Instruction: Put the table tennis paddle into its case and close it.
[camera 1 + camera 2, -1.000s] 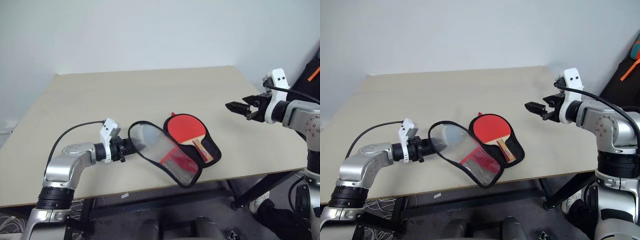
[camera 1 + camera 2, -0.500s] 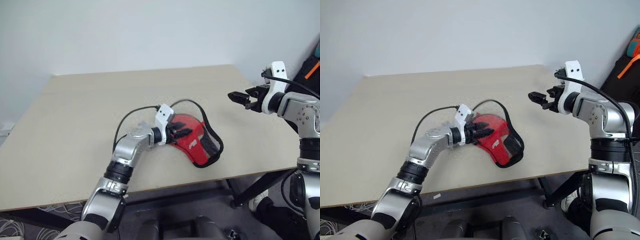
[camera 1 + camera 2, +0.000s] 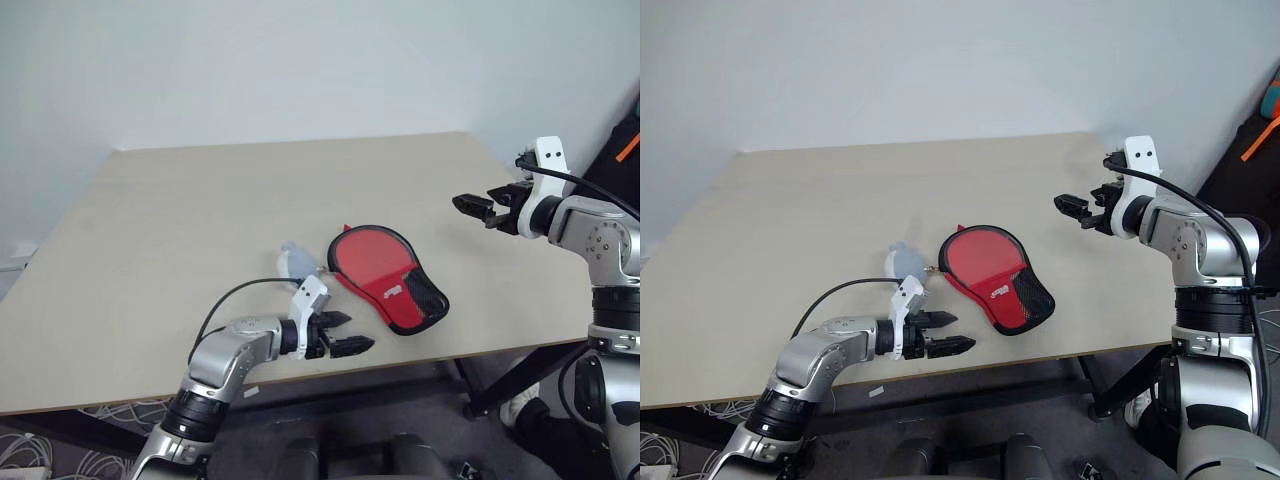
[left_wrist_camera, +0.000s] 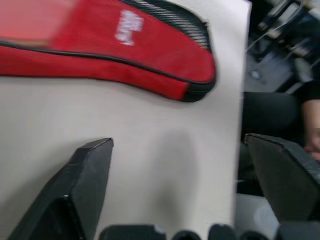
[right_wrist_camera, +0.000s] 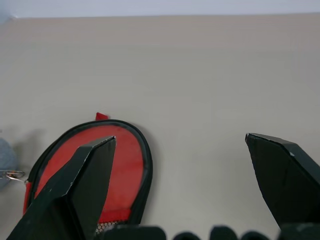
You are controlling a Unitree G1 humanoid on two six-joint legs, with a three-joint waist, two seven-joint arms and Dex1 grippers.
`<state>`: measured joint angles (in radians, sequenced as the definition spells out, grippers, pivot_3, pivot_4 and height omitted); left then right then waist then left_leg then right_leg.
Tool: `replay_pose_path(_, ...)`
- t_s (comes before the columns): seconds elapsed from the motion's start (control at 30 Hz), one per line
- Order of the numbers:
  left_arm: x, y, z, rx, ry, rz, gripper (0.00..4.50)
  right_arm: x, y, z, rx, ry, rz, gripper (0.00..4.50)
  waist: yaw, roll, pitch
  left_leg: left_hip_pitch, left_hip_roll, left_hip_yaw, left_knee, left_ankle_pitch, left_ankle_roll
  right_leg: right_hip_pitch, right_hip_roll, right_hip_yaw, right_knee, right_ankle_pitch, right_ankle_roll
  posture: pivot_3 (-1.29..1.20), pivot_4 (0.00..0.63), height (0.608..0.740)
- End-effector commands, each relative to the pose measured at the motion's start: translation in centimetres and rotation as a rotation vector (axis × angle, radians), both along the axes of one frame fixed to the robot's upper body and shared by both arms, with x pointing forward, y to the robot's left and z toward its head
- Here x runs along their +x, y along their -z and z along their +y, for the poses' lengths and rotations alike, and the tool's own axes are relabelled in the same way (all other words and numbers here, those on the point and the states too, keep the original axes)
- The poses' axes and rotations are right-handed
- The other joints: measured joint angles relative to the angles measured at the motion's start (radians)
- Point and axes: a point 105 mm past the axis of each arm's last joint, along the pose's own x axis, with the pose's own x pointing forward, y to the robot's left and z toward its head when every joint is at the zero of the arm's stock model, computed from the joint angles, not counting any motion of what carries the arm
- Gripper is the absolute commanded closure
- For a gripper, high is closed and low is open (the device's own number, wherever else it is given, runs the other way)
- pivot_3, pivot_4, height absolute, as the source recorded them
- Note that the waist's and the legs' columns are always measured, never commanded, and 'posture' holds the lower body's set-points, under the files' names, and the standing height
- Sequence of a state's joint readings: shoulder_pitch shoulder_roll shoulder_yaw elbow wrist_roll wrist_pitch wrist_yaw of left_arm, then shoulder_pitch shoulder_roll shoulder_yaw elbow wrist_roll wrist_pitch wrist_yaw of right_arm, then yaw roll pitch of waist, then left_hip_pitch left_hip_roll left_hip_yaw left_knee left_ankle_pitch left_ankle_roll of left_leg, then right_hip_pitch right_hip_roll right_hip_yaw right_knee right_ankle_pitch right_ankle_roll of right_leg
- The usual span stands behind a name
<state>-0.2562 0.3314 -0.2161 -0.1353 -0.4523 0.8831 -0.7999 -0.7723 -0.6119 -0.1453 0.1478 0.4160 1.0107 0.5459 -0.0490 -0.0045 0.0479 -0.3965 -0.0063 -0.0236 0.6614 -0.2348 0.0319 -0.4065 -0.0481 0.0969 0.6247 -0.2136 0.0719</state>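
Note:
The case (image 3: 388, 279) lies flat on the table with its flap folded over, red with a black rim and a mesh pocket (image 3: 1032, 292) at its narrow end. In the left wrist view the case (image 4: 100, 50) shows its white logo. The paddle is hidden under the flap. My left gripper (image 3: 358, 331) is open and empty, low over the table's front edge, just in front and to the left of the case. My right gripper (image 3: 462, 205) is open and empty too, hovering to the right of the case; the case's round end (image 5: 107, 160) shows between its fingers.
A small grey fluffy ball (image 3: 292, 260) on a metal ring lies by the case's left side. The table's front edge (image 3: 470, 350) runs close in front of my left gripper. A dark bag with an orange strap (image 3: 625, 150) sits beyond the table's right side.
The left gripper has let go of the case's flap, opened and drawn back toward the front edge. The flap now lies folded over the paddle. The right gripper has hardly moved.

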Motion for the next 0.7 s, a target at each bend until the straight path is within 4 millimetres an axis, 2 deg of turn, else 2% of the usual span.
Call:
replay_pose_path(0.03, 1.0, -1.3, -0.8, -0.064, -0.044, 0.012, 0.04, -0.1, -1.9, 0.4, 0.013, -0.008, -0.07, 0.0, 0.0, 0.0, 0.0, 0.0, 0.0, 0.0, 0.0, 0.0, 0.0, 0.0, 0.0, 0.0, 0.0, 0.0, 0.0, 0.0, 0.0, 0.74)
replay_pose_path(0.3, 3.6, -1.3, -1.9, -0.156, -0.246, 0.276, 0.04, -0.3, -1.7, 0.9, 0.025, -0.015, -0.064, 0.0, 0.0, 0.0, 0.0, 0.0, -0.001, 0.0, 0.0, 0.0, 0.0, 0.001, 0.0, 0.0, 0.0, 0.0, 0.0, 0.0, 0.0, 0.74)
replay_pose_path(0.47, 3.5, -1.5, -2.7, -0.179, -0.262, 0.395, 0.04, -0.5, -1.6, 1.2, 0.032, -0.016, -0.06, 0.0, 0.0, 0.0, 0.0, 0.0, 0.0, -0.001, 0.0, 0.0, 0.0, 0.001, 0.0, 0.0, 0.0, 0.0, 0.0, 0.0, 0.0, 0.74)
replay_pose_path(0.7, 3.7, -0.6, -3.2, -0.155, -0.317, 0.533, 0.04, -0.5, -1.5, 1.4, 0.044, -0.012, -0.059, 0.0, 0.001, 0.0, 0.0, 0.0, -0.001, -0.001, 0.0, 0.0, 0.0, 0.001, 0.0, 0.0, 0.0, 0.0, 0.0, 0.0, 0.0, 0.74)
